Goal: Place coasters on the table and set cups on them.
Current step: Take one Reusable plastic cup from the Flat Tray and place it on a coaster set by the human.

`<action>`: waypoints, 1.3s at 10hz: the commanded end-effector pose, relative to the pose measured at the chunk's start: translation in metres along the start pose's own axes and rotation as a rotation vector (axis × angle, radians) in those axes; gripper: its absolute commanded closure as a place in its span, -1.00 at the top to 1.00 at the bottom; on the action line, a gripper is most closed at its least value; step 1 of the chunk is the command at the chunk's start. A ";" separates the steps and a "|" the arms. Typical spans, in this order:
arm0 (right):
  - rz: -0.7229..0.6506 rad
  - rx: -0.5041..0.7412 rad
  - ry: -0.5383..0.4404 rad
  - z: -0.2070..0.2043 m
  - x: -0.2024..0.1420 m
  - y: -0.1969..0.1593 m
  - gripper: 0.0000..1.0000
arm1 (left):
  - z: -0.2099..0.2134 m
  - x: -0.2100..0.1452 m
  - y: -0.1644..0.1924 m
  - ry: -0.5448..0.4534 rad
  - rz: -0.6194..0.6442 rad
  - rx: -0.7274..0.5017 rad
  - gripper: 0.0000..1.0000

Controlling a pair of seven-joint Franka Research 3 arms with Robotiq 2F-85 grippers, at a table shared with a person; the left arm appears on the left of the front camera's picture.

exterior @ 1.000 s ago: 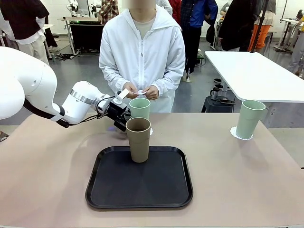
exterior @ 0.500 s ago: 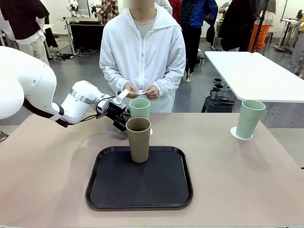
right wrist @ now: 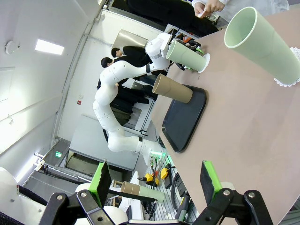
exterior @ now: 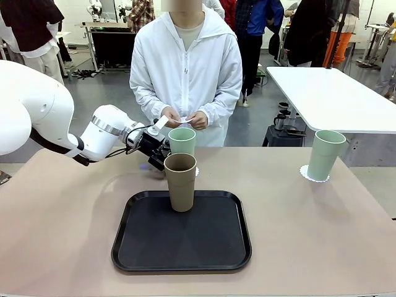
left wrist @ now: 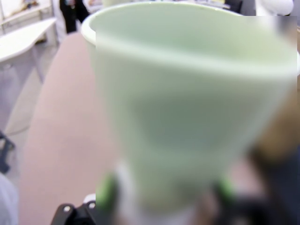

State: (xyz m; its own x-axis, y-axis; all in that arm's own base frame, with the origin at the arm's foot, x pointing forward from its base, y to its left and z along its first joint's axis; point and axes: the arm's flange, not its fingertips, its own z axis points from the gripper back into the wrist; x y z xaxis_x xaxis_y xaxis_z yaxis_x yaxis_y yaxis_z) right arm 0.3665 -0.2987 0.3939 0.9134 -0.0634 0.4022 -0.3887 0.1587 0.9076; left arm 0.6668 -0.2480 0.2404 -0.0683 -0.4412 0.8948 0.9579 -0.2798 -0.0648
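At the far middle of the table, the left gripper reaches in from the left, low beside the far mint cup. Left wrist view: that cup stands upright between the green pads. Jaws released, spread wide, just outside its lower wall. Blur hides whether either pad touches.

- The centre coaster shows as a thin white sliver under this cup. The rest is hidden by the tan cup.
- The tan cup stands upright on the far part of the black tray, just nearer than the mint one. Whether the two cups touch, cannot tell.
- The right mint cup sits on the right coaster, close to the table's far right edge and well apart from the others.
- Open room: bare tabletop left and right of the tray, and between the tray and the right cup. The tray's near rim lies close to the table's near edge.
- The right gripper hangs above the table's right side, fingers apart, grasping nothing. The right mint cup's base is cut off by the frame.
- The person's hands meet beyond the far edge and pinch a small white piece, too small to identify.
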 end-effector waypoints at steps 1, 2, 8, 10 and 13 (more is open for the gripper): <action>-0.004 -0.001 0.000 -0.001 -0.001 0.000 1.00 | 0.004 0.005 -0.002 0.027 -0.011 0.009 1.00; -0.004 -0.001 0.000 -0.001 -0.001 0.000 1.00 | 0.004 0.005 -0.002 0.029 -0.008 0.002 1.00; -0.004 -0.001 0.000 -0.001 -0.001 0.000 1.00 | 0.012 0.005 -0.011 0.070 0.025 0.003 1.00; -0.004 -0.001 0.000 -0.001 -0.001 0.000 1.00 | 0.019 0.004 -0.017 0.087 0.041 0.023 1.00; -0.004 -0.001 0.000 -0.001 -0.001 0.000 1.00 | 0.033 0.009 -0.035 0.161 0.084 0.049 1.00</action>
State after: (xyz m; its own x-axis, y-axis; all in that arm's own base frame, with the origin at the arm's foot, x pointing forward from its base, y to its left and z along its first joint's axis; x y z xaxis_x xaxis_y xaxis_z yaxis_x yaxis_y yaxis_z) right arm 0.3665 -0.2987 0.3939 0.9133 -0.0634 0.4022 -0.3887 0.1587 0.9076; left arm 0.6593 -0.2195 0.2549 -0.0515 -0.5393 0.8405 0.9699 -0.2276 -0.0866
